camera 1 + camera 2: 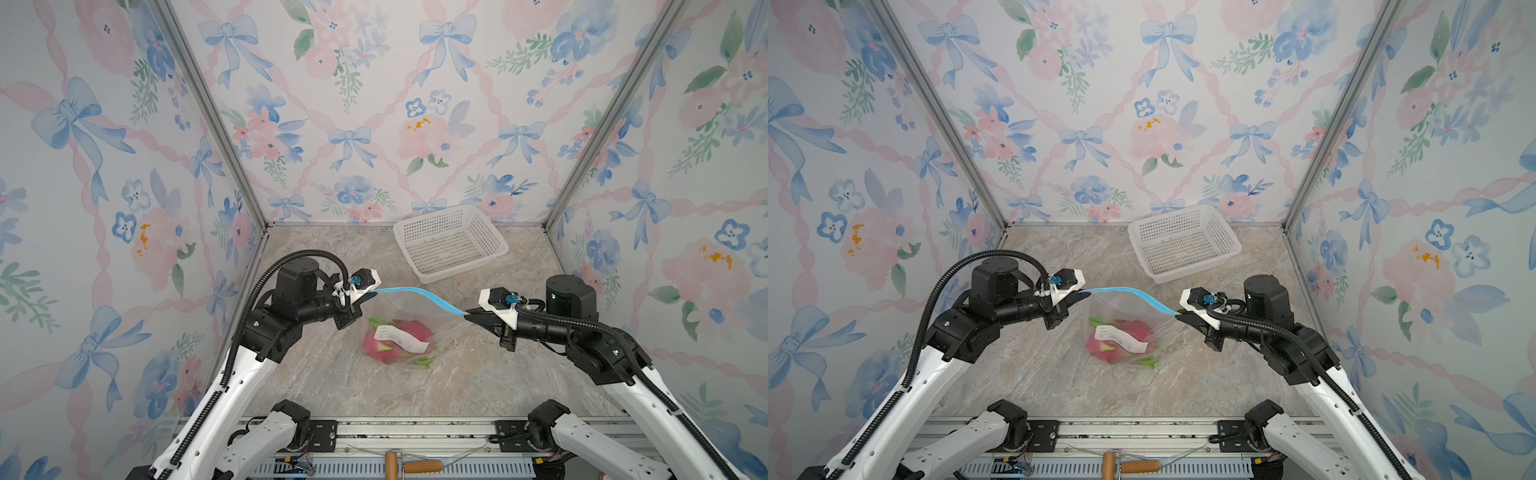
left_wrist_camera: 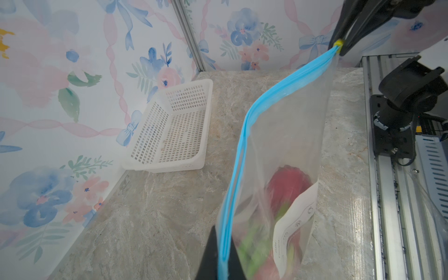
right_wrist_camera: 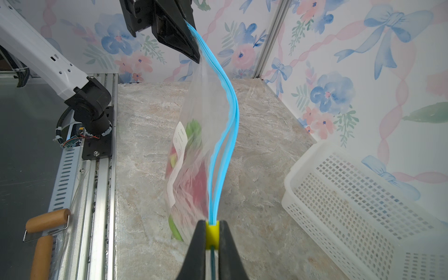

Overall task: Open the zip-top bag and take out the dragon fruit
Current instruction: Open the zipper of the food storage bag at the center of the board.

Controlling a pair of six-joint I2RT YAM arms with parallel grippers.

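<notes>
Both arms are out over the counter (image 1: 332,374), and we see the zip-top bag (image 1: 409,309) strung between them. The left claw (image 1: 373,294) is clenched on one end of the light-blue zip strip (image 1: 403,289). In the left wrist view that strip runs straight in between the black fingers (image 2: 209,254). Across from it, the right claw (image 1: 468,313) is pinched tight on the small yellow tab (image 3: 212,232) at the strip's other end. The strip bows in a curve between the two claws, and the clear plastic hangs below it. Down at the bottom of the bag sits the dragon fruit (image 1: 370,345), pink with green tips, partly behind the white paper label (image 1: 401,337). We cannot tell whether the bag's bottom touches the counter. The white basket (image 1: 488,237) stands well apart, at the far end of the counter.
</notes>
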